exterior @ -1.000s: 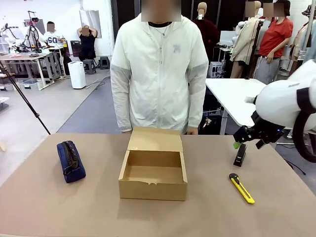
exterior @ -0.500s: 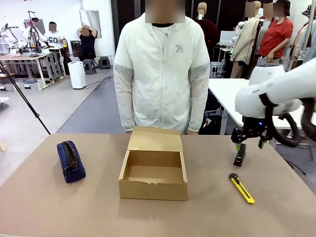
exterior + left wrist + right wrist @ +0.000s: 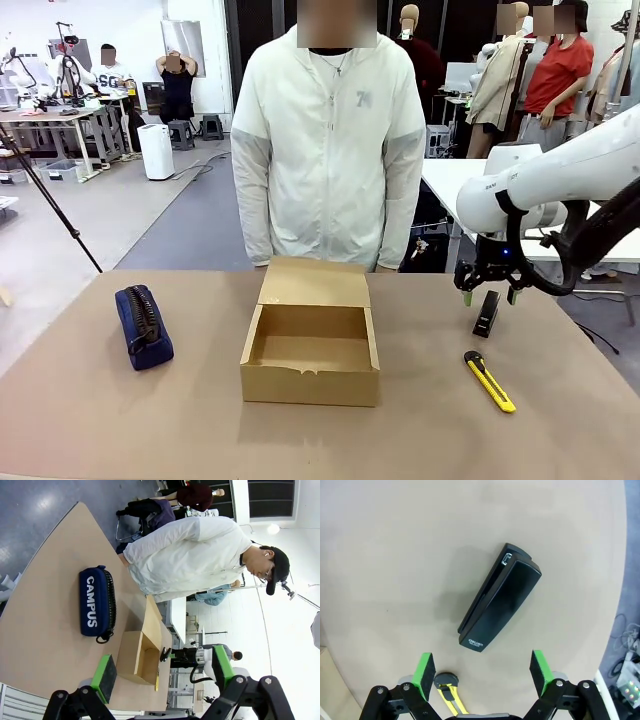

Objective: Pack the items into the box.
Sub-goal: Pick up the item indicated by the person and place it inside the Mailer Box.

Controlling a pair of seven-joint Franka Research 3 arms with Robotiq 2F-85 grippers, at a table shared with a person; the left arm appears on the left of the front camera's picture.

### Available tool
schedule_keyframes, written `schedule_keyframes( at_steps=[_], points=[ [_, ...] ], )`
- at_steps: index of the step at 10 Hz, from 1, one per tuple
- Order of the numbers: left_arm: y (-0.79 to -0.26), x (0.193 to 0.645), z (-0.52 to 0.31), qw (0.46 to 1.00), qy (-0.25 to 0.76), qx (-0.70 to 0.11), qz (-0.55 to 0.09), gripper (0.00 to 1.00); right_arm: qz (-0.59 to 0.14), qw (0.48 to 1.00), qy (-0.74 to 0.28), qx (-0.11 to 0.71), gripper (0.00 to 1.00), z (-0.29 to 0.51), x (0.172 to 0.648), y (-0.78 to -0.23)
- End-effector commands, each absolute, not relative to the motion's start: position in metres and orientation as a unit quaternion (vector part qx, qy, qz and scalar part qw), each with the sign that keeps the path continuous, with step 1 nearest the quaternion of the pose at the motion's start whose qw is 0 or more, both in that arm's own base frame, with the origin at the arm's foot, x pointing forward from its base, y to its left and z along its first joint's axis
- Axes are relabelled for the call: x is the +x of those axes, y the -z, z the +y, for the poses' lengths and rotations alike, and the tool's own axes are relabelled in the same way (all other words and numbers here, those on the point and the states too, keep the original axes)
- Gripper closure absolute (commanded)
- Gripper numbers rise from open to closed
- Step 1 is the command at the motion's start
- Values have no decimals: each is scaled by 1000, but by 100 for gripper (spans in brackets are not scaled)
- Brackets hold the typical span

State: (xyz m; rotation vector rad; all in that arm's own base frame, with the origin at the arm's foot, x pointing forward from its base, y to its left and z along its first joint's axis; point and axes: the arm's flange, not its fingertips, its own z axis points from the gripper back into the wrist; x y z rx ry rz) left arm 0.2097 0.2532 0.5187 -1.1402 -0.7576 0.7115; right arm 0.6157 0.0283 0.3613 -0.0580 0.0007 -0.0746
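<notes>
- The table (image 3: 120, 400) is a tan surface that fills the lower half of the front view.
- A person (image 3: 325, 150) in a white jacket stands at the top centre of the frame, behind the far edge, with arms hanging down.
- The box (image 3: 310, 385) sits at the centre of the frame. It is open, and its flap lid lies back toward the person.
- The pouch (image 3: 143, 326) lies at the left of the frame, well apart from the box, with its zipper facing up. In my left wrist view it shows white "CAMPUS" lettering.
- My right gripper (image 3: 489, 295) hangs at the right of the frame, just above the stapler. Its fingers are spread wide with nothing between them.
- My left gripper (image 3: 163, 672) rises from the bottom edge of its own wrist view. Its green pads are wide apart and it holds nothing.
- The stapler (image 3: 500, 597) lies on the table at the centre of my right wrist view, angled, just above the gap between my fingers and touching neither.
- The utility knife (image 3: 489, 381) lies at the lower right of the front view, near the stapler and apart from the box.
</notes>
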Motion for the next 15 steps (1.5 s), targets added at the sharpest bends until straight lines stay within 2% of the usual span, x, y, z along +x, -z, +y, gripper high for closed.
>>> schedule_keyframes(
  at_steps=[1, 2, 4, 5, 6, 7, 12, 15],
  points=[
    [-519, 210, 254, 714, -313, -519, -351, 0, -1, 999, 29, -35, 0, 28, 605, -366],
    [-519, 210, 254, 714, -313, -519, -351, 0, 0, 999, 37, -29, 0, 28, 616, -361],
    [-519, 210, 254, 714, -313, -519, -351, 0, -30, 960, 278, -16, 0, 35, 633, -356],
    [-519, 210, 254, 714, -313, -519, -351, 0, -70, 927, 367, -34, 0, 38, 634, -352],
    [-519, 210, 254, 714, -313, -519, -351, 0, -95, 908, 407, -34, 0, 39, 634, -350],
    [-519, 210, 254, 714, -313, -519, -351, 0, -92, 905, 416, -17, 0, 40, 634, -349],
    [-519, 210, 254, 714, -313, -519, -351, 0, -61, 901, 423, -76, 0, 27, 635, -339],
    [-519, 210, 254, 714, -313, -519, -351, 0, -35, 910, 409, -55, 0, 24, 643, -319]
  ],
)
